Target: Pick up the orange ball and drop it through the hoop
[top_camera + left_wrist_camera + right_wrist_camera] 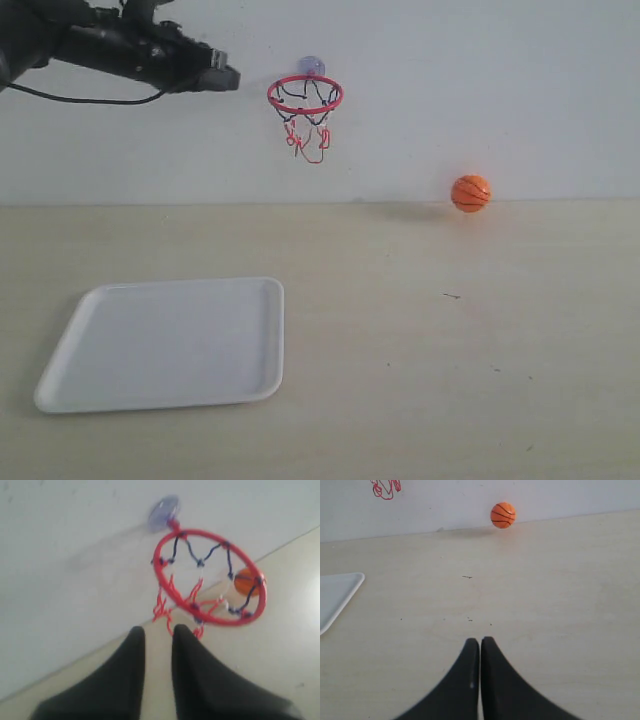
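The orange ball (470, 193) lies at the far right of the table, at the foot of the white wall, and no gripper touches it. The right wrist view shows the orange ball (503, 515) far ahead of my right gripper (480, 640), which is shut and empty low over the table. The hoop (305, 111) hangs on the wall by its suction cup (311, 66). My left gripper (232, 78) is raised just left of the ring at ring height. In the left wrist view, the left gripper (159, 630) is nearly shut and empty, with the hoop (220, 622) just ahead and the ball (245, 581) seen through the ring.
A white tray (170, 345) lies empty at the front left of the table, and its corner (335, 595) shows in the right wrist view. The wall runs along the back of the wooden tabletop (450, 350). The right arm is out of the exterior view.
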